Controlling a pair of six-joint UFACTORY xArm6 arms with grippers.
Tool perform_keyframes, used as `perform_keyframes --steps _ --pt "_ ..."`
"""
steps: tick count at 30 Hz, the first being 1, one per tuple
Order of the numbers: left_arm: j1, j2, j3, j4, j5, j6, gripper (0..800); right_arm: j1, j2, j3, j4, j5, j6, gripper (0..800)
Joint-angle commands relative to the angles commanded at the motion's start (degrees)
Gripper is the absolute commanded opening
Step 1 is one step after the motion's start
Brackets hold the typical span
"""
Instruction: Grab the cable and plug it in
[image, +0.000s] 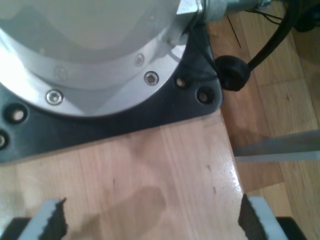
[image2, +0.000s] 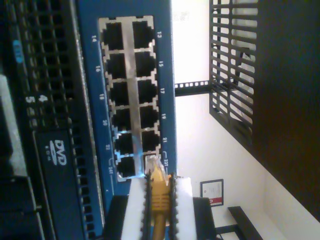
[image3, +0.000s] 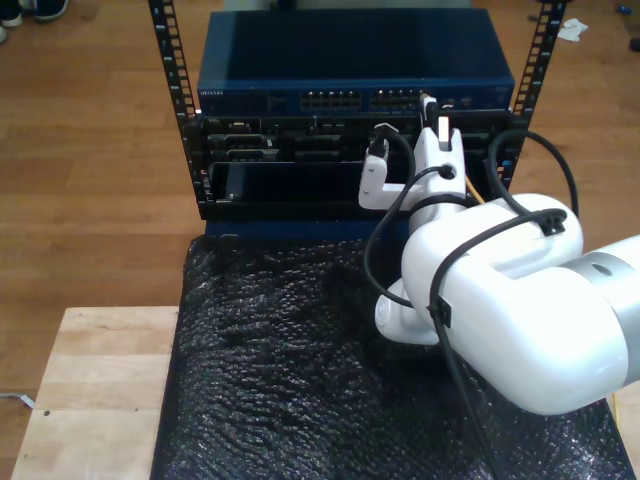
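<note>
- One cable (image2: 159, 200), yellow-orange, sits clamped in my second gripper (image2: 159, 210), its long axis aimed straight at the blue switch (image2: 90, 75).
- Its clear plug (image2: 152, 165) is just at the end socket of the twelve seen (seating depth unclear).
- My first gripper (image: 150, 220) hangs wide open, empty, over the wooden table (image: 150, 170), well apart.

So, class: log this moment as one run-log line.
second gripper: shut on cable | plug: at switch port | first gripper: open
</note>
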Motion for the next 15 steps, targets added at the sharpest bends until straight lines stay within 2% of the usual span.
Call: perform_keyframes --steps 15 --pt "-0.09 0.0 0.0 0.0 0.0 0.0 800 0.0 0.53 -0.62 0.0 -0.18 0.09 0"
